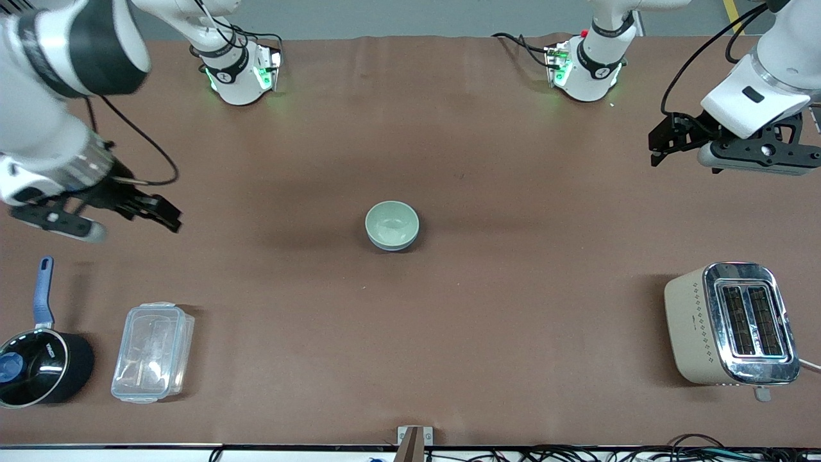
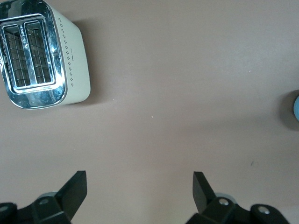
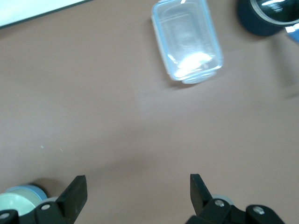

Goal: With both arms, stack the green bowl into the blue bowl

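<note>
The pale green bowl (image 1: 391, 222) sits nested inside the blue bowl (image 1: 393, 245) at the middle of the brown table; only the blue bowl's outer wall shows below the green rim. Both show at the edge of the right wrist view, green bowl (image 3: 13, 204) and blue bowl (image 3: 27, 189). A blue sliver of the blue bowl (image 2: 295, 106) shows in the left wrist view. My left gripper (image 1: 659, 146) is open and empty in the air over the left arm's end of the table; it also shows in its own view (image 2: 140, 186). My right gripper (image 1: 168, 215) is open and empty over the right arm's end, and also shows in its own view (image 3: 138, 189).
A beige and chrome toaster (image 1: 731, 324) (image 2: 42, 56) stands near the front camera at the left arm's end. A clear plastic lidded box (image 1: 152, 351) (image 3: 187, 39) and a black saucepan with a blue handle (image 1: 38, 366) (image 3: 266, 16) stand at the right arm's end.
</note>
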You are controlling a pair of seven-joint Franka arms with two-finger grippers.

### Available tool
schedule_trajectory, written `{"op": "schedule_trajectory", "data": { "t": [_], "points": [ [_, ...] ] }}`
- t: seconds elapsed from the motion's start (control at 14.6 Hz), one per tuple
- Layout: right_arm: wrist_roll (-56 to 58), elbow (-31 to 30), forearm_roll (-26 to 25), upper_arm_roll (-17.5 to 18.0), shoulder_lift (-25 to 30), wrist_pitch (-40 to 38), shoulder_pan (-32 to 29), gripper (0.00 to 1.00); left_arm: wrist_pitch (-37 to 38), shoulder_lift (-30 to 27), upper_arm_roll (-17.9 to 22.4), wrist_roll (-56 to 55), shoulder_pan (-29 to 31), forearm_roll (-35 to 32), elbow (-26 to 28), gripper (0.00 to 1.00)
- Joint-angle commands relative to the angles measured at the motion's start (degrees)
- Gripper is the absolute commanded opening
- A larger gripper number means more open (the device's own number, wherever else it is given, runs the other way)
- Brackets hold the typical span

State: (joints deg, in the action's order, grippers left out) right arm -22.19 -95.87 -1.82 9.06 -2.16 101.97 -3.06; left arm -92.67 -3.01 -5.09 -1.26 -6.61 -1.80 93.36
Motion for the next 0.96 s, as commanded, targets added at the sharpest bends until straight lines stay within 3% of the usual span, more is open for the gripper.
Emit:
{"op": "schedule_trajectory", "data": {
  "t": [0.0, 0.21, 0.41, 0.55, 0.89],
  "points": [
    [6.2, 7.6, -1.0, -3.4, -0.3, -8.6, 0.9, 1.0, -0.1, -0.2, 0.1, 0.9, 0.5, 0.6, -1.8, 1.0],
    [12.4, 14.1, -0.1, -8.3, -0.5, -16.1, 2.4, 1.0, 0.2, 0.1, 0.5, 0.9, 0.5, 0.1, -2.7, 1.0],
    [18.7, 18.7, -0.6, -9.5, -0.5, -21.9, 2.0, 1.0, 0.4, 0.0, 0.9, 1.0, 0.6, 0.1, -2.7, 1.0],
    [19.6, 18.7, -0.1, -10.1, 0.4, -26.2, 1.8, 0.99, 0.5, 0.0, 0.9, 1.0, 0.6, 0.1, -2.7, 1.0],
    [20.2, 17.1, 0.4, -10.9, 1.5, -25.3, 2.1, 0.99, 0.6, 0.0, 0.9, 0.9, 0.6, 0.1, -2.7, 1.0]
  ]
}}
